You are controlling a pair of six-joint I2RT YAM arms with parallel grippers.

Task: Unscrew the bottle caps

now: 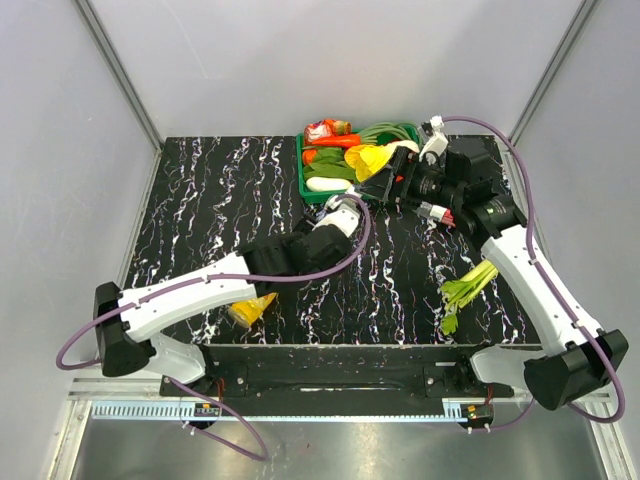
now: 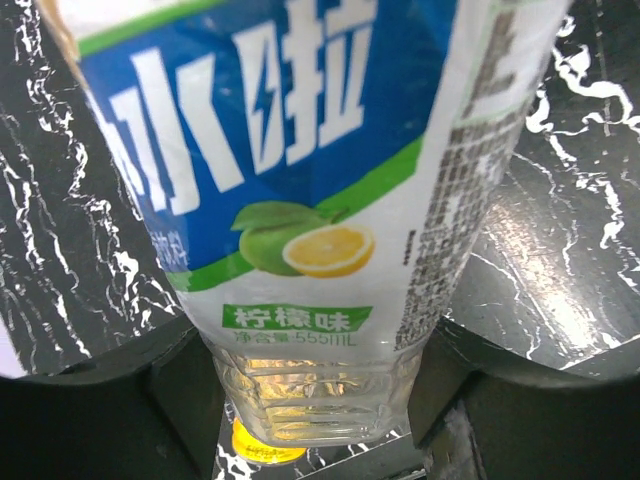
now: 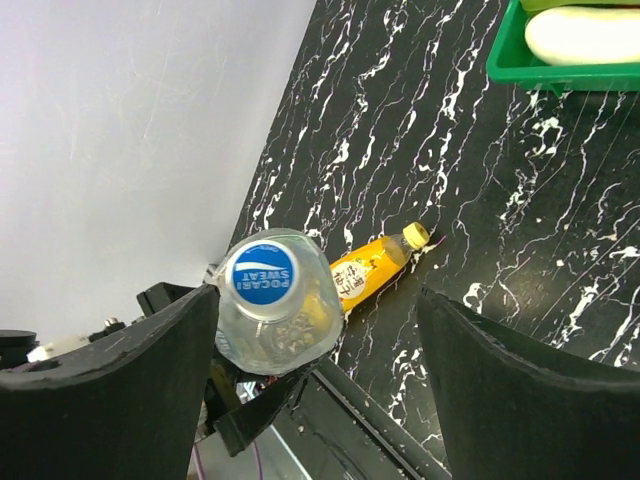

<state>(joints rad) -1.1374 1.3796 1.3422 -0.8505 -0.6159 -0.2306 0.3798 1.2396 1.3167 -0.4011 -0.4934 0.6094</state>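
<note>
Two robot arms reach over a black marbled bench (image 1: 200,200). Around the middle, toward the back edge, the left claw (image 2: 315,400) is clamped on a clear bottle (image 2: 300,150) with a blue and white lemon label. Its fingers (image 2: 170,385) grip the ribbed part just below the label, near the base. The blue cap (image 3: 260,279) is on and points up at the right claw (image 3: 318,300). That claw hangs over it with its jaws spread wide, holding nothing. The cap sits close to one jaw rather than midway between them. An orange bottle (image 1: 250,310) lies on its side near the front edge, left of middle, with its yellow cap (image 3: 415,236) on. A third bottle cannot be made out. A green tray (image 1: 301,165) of vegetables stands at the back edge, and a bunch of greens (image 1: 465,288) lies toward the right edge. The held bottle looks light and thin-walled, so a hard squeeze would likely buckle it. Its glossy label film is probably slippery, which makes the stiffer ribbed base the sensible place to hold. The cap is small, hard and probably ridged on its side. It is best pinched across the side wall, centred between the pads, so it does not slip out when twisted.
</note>
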